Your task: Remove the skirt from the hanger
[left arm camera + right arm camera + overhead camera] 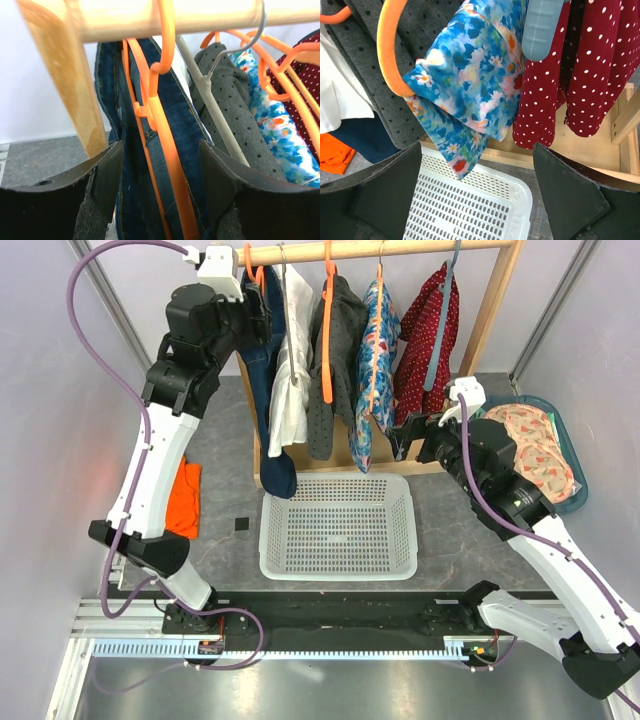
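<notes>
A dark blue denim garment (272,410) hangs on an orange hanger (167,150) at the left end of the wooden rail (380,250). My left gripper (255,310) is up at the rail and open. In the left wrist view its jaws (160,165) stand either side of the hanger's arm and the denim (185,115), apart from both. My right gripper (405,435) is open and empty, low beside the floral garment (375,370). In the right wrist view the floral hem (470,75) shows between its jaws.
Also on the rail are a white garment (292,380), a grey dotted one (335,360) and a red polka-dot one (425,350). A white basket (338,525) stands below. An orange cloth (183,498) lies at the left. A tray (579,490) of patterned fabric stands at the right.
</notes>
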